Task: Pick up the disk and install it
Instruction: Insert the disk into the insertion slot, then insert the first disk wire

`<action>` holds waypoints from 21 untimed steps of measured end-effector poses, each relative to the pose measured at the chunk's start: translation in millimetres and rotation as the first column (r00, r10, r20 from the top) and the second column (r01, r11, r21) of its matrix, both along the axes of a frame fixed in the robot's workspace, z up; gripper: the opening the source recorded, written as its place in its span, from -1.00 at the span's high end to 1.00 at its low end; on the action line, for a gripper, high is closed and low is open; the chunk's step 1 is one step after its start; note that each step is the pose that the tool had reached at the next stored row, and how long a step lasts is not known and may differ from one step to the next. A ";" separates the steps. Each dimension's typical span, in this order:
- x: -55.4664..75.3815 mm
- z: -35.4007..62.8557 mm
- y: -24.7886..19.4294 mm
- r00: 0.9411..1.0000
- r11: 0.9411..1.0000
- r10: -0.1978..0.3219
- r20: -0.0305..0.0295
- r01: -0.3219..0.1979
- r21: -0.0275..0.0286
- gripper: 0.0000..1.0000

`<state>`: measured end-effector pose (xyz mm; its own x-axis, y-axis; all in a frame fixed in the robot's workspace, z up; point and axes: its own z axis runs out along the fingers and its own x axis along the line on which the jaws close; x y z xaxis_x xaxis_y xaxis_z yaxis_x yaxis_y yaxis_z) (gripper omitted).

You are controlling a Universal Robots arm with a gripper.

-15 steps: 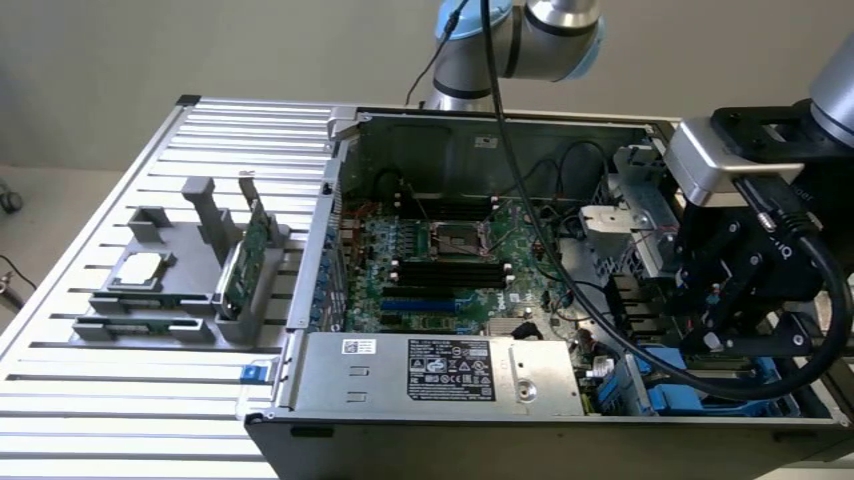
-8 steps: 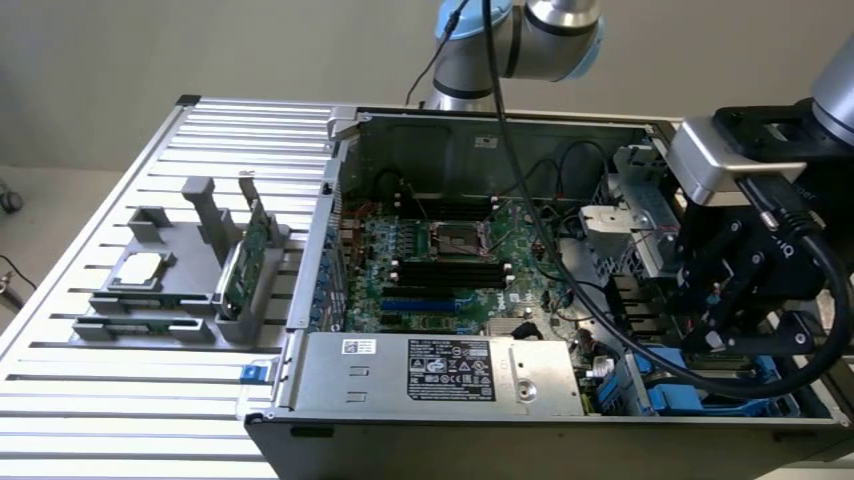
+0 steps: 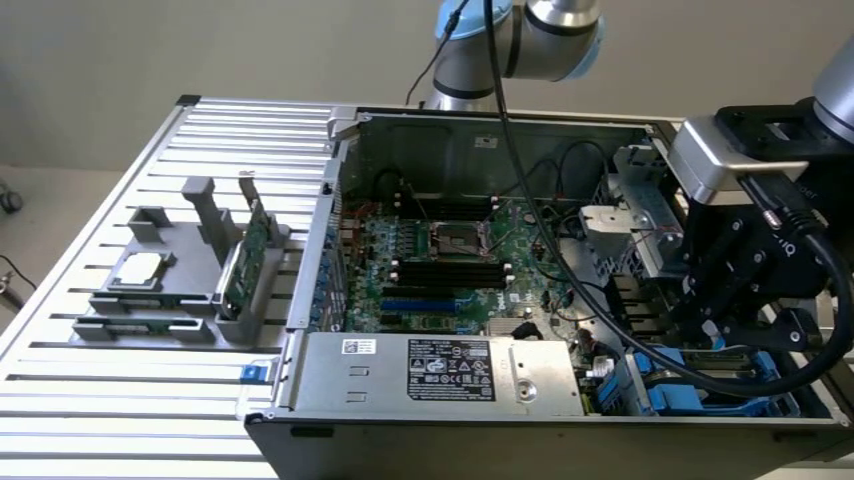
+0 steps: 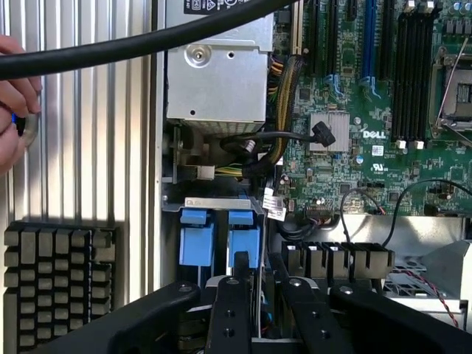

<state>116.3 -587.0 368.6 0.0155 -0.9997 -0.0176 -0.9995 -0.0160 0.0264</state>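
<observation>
The open computer case lies on a slatted metal table. In its drive bay, at the corner on the exterior view's right, two blue plastic carrier ends stand side by side. The disk is the one nearer the motherboard, seen edge-on, its metal body mostly hidden. The blue of the disk also shows under the arm's black head. My gripper hangs directly over that carrier end, touching or nearly touching it. In the exterior view the gripper reaches down into the bay.
The silver power supply sits beside the bay, and the motherboard fills the case floor. A grey fixture holds a small chip and a green card. A hand rests on the table. A thick black cable crosses overhead.
</observation>
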 end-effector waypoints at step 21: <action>-0.3 -0.2 0.1 0.998 0.998 -0.056 0.001 0.056 0.006 0.52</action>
<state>116.1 -587.0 368.4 -0.0407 -0.9989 -0.0232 -0.9989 0.0401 0.0256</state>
